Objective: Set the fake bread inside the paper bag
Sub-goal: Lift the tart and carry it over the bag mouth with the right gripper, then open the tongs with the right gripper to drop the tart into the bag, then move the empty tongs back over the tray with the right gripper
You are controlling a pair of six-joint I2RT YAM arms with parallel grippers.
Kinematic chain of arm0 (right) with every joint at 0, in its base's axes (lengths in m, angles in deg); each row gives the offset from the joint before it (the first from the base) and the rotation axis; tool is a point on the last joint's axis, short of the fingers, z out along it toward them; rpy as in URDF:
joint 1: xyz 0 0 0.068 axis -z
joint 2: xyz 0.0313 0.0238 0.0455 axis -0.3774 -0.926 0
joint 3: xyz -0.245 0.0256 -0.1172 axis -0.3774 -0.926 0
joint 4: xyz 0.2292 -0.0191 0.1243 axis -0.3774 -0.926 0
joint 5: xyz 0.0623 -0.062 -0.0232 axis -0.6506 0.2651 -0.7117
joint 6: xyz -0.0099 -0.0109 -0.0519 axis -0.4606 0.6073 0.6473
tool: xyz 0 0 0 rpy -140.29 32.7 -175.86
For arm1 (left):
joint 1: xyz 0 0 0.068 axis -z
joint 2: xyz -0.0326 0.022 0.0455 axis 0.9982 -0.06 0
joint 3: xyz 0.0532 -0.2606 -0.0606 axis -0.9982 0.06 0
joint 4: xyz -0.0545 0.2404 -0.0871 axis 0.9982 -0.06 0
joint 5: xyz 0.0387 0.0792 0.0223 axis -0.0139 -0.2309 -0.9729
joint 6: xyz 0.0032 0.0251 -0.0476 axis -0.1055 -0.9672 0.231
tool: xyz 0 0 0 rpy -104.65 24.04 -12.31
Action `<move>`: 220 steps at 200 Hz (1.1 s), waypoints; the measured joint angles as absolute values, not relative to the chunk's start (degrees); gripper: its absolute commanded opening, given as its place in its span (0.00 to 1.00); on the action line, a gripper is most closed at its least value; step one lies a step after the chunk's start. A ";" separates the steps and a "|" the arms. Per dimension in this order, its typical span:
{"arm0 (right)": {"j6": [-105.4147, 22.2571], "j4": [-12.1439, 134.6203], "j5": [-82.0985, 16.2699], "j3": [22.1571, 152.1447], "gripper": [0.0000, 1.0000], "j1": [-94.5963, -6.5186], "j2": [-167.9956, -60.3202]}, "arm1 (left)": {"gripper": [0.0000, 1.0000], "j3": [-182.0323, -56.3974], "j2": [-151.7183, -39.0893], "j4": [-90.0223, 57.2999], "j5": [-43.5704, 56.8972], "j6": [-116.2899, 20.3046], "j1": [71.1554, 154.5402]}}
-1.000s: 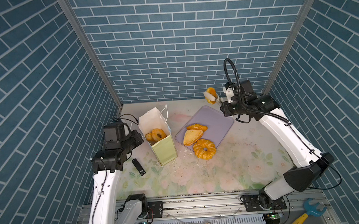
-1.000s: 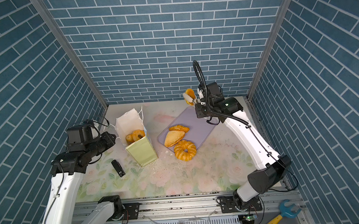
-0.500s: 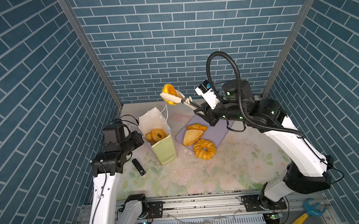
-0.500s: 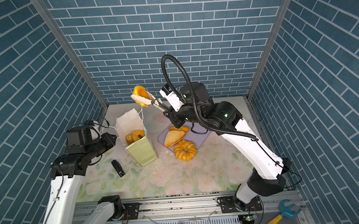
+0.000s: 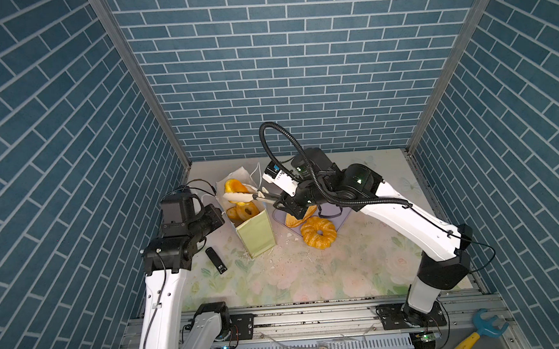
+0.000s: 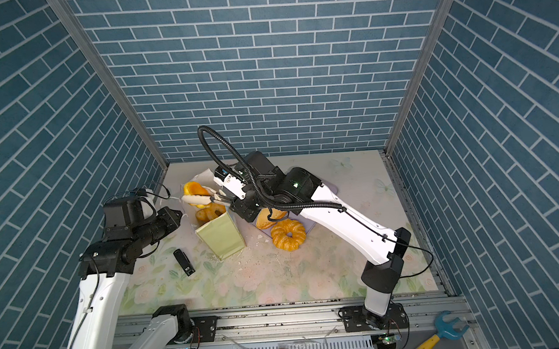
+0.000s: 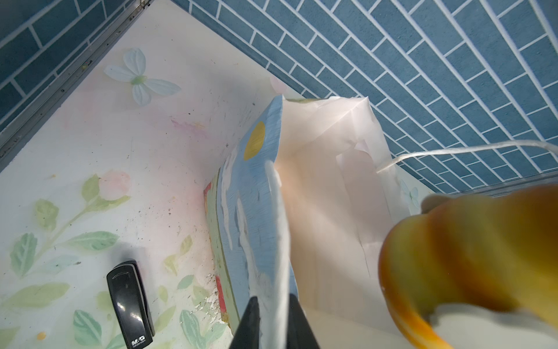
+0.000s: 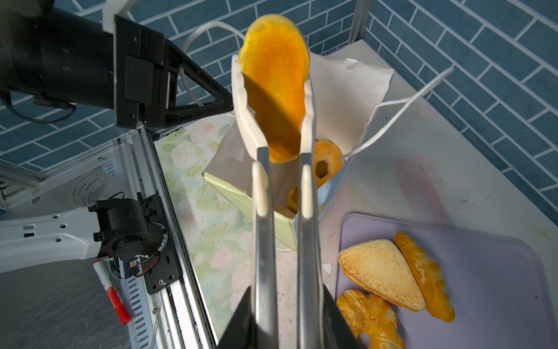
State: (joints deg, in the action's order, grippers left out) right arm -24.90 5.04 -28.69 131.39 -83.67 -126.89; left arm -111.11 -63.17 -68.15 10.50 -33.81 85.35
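Note:
The paper bag (image 5: 255, 233) (image 6: 220, 235) stands upright at the left, mouth open, with several small ring buns (image 8: 324, 163) inside. My left gripper (image 7: 273, 297) (image 5: 219, 215) is shut on the bag's near rim. My right gripper (image 8: 283, 290) (image 5: 283, 203) is shut on a pair of metal tongs (image 8: 262, 241). The tongs' white tips pinch an orange piece of fake bread (image 8: 276, 84) (image 5: 234, 186) (image 6: 194, 189) over the bag's mouth. A ring croissant (image 5: 319, 232) (image 6: 288, 234), a triangular toast (image 8: 380, 269) and a long roll (image 8: 422, 272) lie right of the bag.
The lavender tray (image 8: 498, 287) (image 5: 340, 216) carries the toast and roll, with the ring croissant at its front edge. A black stapler (image 5: 216, 260) (image 7: 129, 302) lies on the floral mat left of the bag. Blue brick walls close in the back and sides.
My right arm swung from the back right across to the left, carrying the orange bread in the tongs to the bag's mouth. The left arm stayed on the bag.

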 measured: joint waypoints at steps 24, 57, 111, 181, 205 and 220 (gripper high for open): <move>-24.94 5.04 -28.51 131.39 0.38 -83.69 -127.43 | 0.19 -111.03 -63.13 -68.02 10.57 -33.53 85.35; -24.92 5.04 -27.83 131.37 0.43 -83.69 -128.42 | 0.18 -111.03 -63.00 -68.02 10.68 -33.46 85.35; -24.90 5.06 -26.50 131.41 0.45 -83.69 -128.61 | 0.19 -110.41 -62.97 -67.82 10.92 -33.29 85.35; -24.90 5.08 -23.66 136.90 0.46 -82.82 -126.45 | 0.19 -110.39 -63.08 -67.74 11.12 -33.29 85.35; -25.20 5.21 -22.83 136.16 0.46 -79.41 -121.95 | 0.19 -110.39 -63.43 -67.43 11.49 -33.31 85.35; -26.12 5.95 -22.63 133.73 0.47 -75.78 -118.25 | 0.19 -110.39 -63.59 -67.32 11.55 -33.31 85.35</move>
State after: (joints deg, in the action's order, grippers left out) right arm -26.12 5.95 -22.63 133.73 -75.78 -118.25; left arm -110.39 -63.59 -67.32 11.55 -33.31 85.35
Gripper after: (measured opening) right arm 0.466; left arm 0.186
